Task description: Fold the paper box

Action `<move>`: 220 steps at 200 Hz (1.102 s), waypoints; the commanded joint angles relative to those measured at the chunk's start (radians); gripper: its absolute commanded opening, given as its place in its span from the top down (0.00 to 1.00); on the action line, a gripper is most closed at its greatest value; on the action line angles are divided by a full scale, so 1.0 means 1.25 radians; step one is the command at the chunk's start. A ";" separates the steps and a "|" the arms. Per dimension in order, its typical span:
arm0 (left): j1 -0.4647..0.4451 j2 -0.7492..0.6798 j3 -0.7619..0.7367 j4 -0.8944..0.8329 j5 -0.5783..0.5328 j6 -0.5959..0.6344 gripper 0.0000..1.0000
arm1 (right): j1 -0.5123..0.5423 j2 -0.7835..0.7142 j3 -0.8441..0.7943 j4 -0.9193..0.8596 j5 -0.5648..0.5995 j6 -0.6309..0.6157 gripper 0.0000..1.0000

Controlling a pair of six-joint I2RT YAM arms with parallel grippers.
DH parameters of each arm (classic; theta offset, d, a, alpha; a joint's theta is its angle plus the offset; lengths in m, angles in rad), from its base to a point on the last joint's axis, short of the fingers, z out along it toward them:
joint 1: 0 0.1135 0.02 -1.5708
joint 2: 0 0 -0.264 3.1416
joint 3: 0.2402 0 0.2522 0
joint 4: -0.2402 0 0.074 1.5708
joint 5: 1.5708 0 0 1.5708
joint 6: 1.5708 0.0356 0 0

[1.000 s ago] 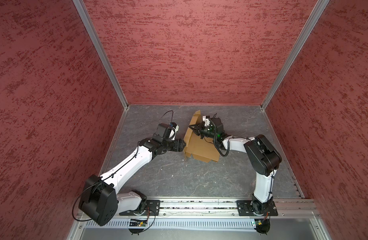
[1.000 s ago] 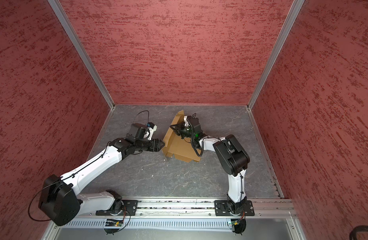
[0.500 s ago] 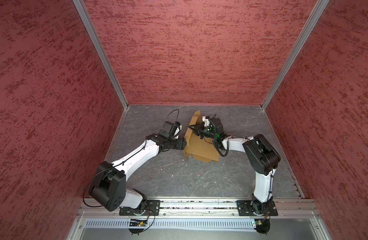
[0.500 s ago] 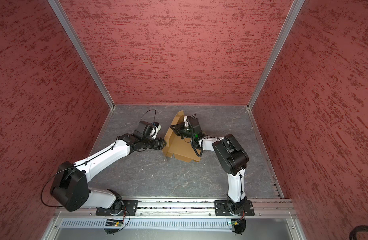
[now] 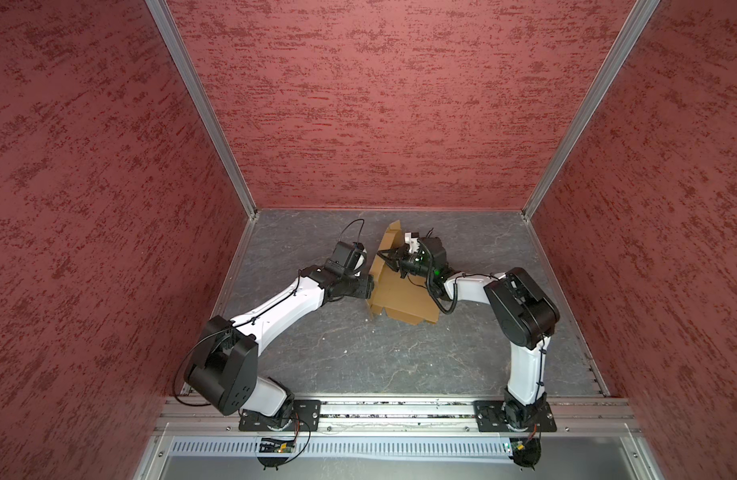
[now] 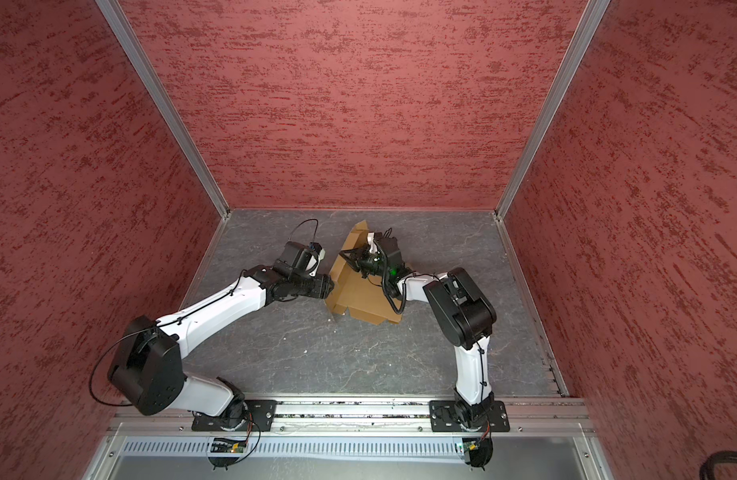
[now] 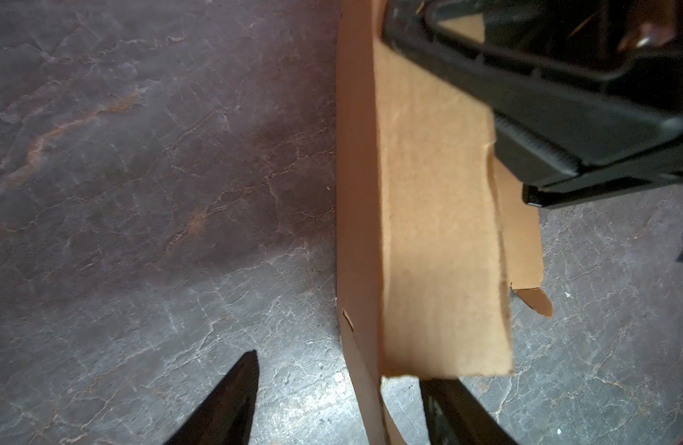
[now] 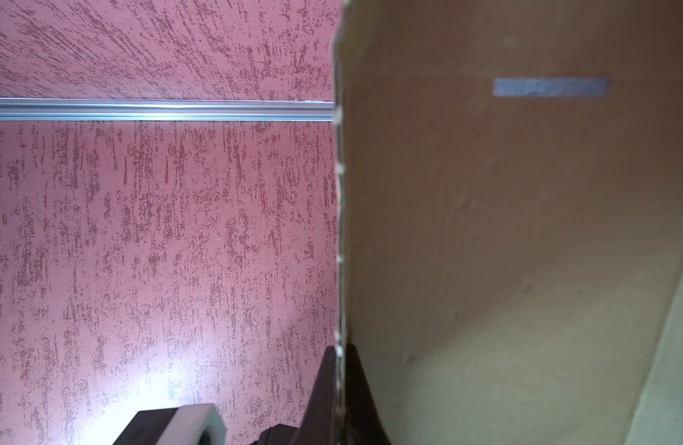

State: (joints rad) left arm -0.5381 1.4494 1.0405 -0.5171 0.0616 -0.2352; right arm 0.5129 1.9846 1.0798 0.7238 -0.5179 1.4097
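Observation:
The paper box [image 5: 404, 301] [image 6: 366, 301], a tan cardboard sheet partly folded, lies at the middle back of the grey floor with its left flap standing up. In both top views my right gripper [image 5: 385, 258] [image 6: 348, 257] is shut on that upright flap's edge; the right wrist view shows its jaws [image 8: 341, 346] pinching the thin cardboard edge [image 8: 505, 231]. My left gripper [image 5: 368, 288] [image 6: 331, 286] is open at the box's left side. In the left wrist view its fingers [image 7: 341, 370] straddle the raised side wall [image 7: 436, 231], one fingertip partly hidden behind the cardboard.
Red textured walls [image 5: 358, 104] close in the left, back and right sides, with aluminium corner posts [image 5: 242, 199]. A metal rail [image 5: 400, 411] carrying both arm bases runs along the front. Bare grey floor [image 5: 379, 353] lies between the box and the rail.
My left arm has reached further in, bringing its gripper up against the box's left wall, and its jaws have narrowed a little. The right gripper and the flap have not moved.

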 commanded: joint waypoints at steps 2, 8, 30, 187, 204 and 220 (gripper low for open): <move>-0.004 -0.056 0.010 -0.007 -0.019 -0.016 0.33 | -0.008 0.021 -0.011 0.011 0.003 0.012 0.97; -0.004 -0.068 0.009 -0.012 -0.021 -0.020 0.33 | -0.007 0.022 -0.013 0.013 0.003 0.011 0.97; -0.005 -0.114 0.004 -0.040 -0.035 -0.033 0.33 | -0.007 0.025 -0.026 0.026 0.003 0.009 0.97; -0.204 -0.203 -0.202 -0.030 -0.255 -0.131 0.32 | -0.007 0.038 -0.039 0.051 -0.003 0.011 0.97; -0.219 -0.168 -0.199 0.011 -0.272 -0.129 0.31 | -0.007 0.036 -0.042 0.043 -0.002 0.008 0.98; -0.229 -0.134 -0.190 0.043 -0.285 -0.127 0.30 | -0.007 0.034 -0.043 0.042 0.003 0.007 0.97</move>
State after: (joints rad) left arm -0.8062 1.2400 0.7898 -0.5747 -0.2409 -0.3882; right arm 0.5129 2.0071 1.0538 0.8154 -0.5205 1.4094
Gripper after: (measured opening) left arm 0.694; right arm 0.056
